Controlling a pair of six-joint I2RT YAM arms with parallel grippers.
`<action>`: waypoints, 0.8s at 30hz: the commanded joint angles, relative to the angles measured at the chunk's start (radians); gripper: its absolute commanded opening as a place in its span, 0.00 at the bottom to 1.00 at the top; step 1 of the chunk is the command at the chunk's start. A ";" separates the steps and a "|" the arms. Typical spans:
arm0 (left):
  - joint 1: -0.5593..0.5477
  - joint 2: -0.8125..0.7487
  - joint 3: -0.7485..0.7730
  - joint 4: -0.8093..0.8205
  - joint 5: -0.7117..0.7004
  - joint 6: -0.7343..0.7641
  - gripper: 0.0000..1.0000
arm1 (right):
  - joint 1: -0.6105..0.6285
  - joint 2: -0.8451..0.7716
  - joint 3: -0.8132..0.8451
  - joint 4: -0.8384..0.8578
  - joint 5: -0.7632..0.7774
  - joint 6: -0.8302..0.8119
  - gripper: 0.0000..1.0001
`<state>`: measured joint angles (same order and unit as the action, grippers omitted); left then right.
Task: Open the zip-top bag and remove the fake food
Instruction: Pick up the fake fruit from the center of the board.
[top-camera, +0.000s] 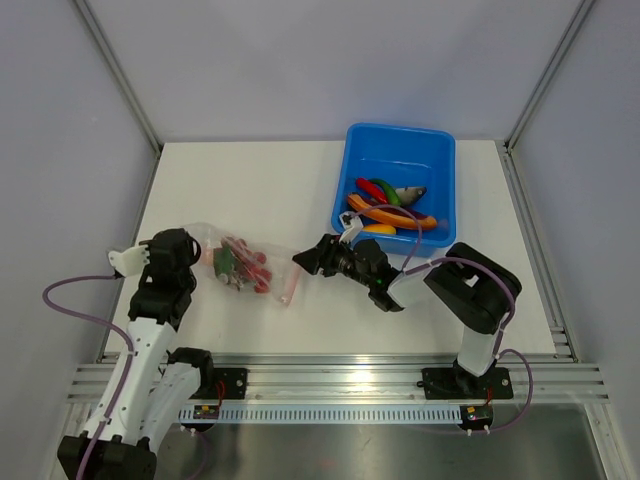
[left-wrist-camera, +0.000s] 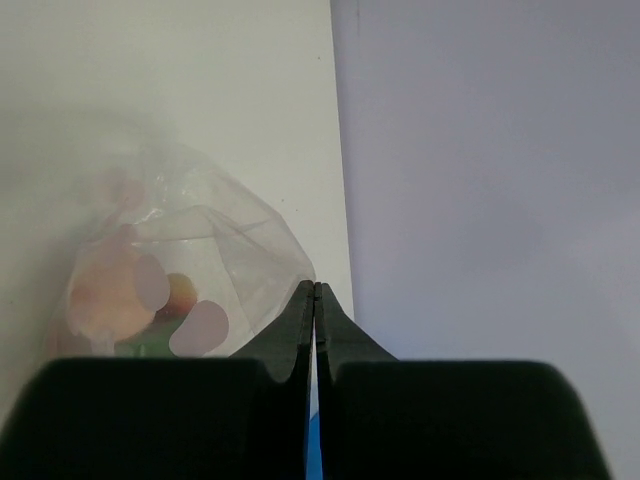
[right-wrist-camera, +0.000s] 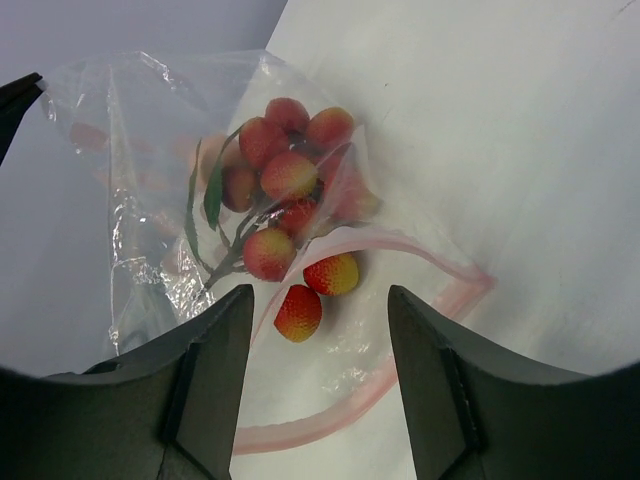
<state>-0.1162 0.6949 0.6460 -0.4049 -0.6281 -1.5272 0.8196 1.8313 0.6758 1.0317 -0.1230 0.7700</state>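
Bag (top-camera: 240, 262) gripped at one end, its mouth open on the table (top-camera: 250, 180).
The closed end of the bag is pinched in the left claw (left-wrist-camera: 316, 300), which is shut tight on it. The right claw (right-wrist-camera: 318, 300) is seen with its fingers spread apart and nothing held between them, just by the pink zip strip (right-wrist-camera: 330, 410). The strip is bent into a loop, so the mouth is open. Red lychees (right-wrist-camera: 285, 175) with green leaves are seen inside the bag, and two loose ones are lying near the mouth. Other toys (top-camera: 385, 205) are piled in the blue tub (top-camera: 440, 150), well apart from the bag.
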 joint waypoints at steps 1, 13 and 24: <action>0.006 0.031 -0.017 0.052 0.018 -0.022 0.00 | -0.008 -0.067 -0.033 0.080 0.025 -0.032 0.64; 0.004 0.035 -0.016 0.023 0.011 -0.024 0.00 | 0.047 -0.230 -0.088 -0.123 0.115 -0.132 0.60; 0.001 0.031 -0.028 -0.023 0.008 -0.037 0.00 | 0.092 -0.179 -0.096 -0.134 0.129 -0.195 0.57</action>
<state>-0.1162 0.7399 0.6312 -0.4244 -0.6132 -1.5478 0.8917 1.6230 0.5346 0.8825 -0.0166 0.6193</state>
